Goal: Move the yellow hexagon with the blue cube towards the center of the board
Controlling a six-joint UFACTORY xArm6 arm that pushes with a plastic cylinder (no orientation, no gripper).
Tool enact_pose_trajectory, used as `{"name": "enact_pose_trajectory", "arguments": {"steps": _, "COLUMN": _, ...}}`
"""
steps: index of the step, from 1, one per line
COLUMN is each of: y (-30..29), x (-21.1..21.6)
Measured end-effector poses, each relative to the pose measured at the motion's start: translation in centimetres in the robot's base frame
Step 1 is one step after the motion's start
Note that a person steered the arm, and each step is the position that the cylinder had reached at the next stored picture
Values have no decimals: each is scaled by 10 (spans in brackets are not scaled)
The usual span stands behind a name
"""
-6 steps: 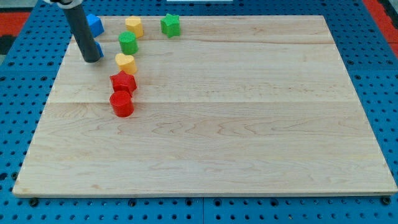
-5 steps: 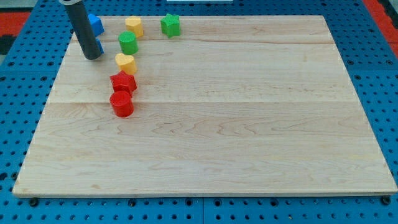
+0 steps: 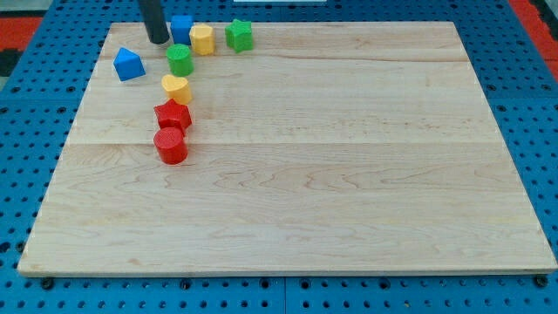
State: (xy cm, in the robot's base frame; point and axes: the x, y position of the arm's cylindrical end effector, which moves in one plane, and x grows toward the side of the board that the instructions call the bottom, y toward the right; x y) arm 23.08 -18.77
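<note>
While planted near the board's top-left corner, my tip (image 3: 158,40) sits just left of the blue cube (image 3: 181,28), seemingly touching it. Beyond the cube, touching on its right: the yellow hexagon (image 3: 202,39). Tip, cube and hexagon lined up left to right. No fingers here, only a bare rod, holding nothing. From the cube, board centre lies down and right, so probably a push needing a start from above-left.
</note>
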Motion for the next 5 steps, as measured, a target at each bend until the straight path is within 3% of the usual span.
{"name": "enact_pose_trajectory", "arguments": {"steps": 1, "y": -29, "x": -40}}
{"name": "enact_pose_trajectory", "arguments": {"steps": 2, "y": 18, "x": -39}}
{"name": "enact_pose_trajectory", "arguments": {"steps": 5, "y": 174, "x": 94}}
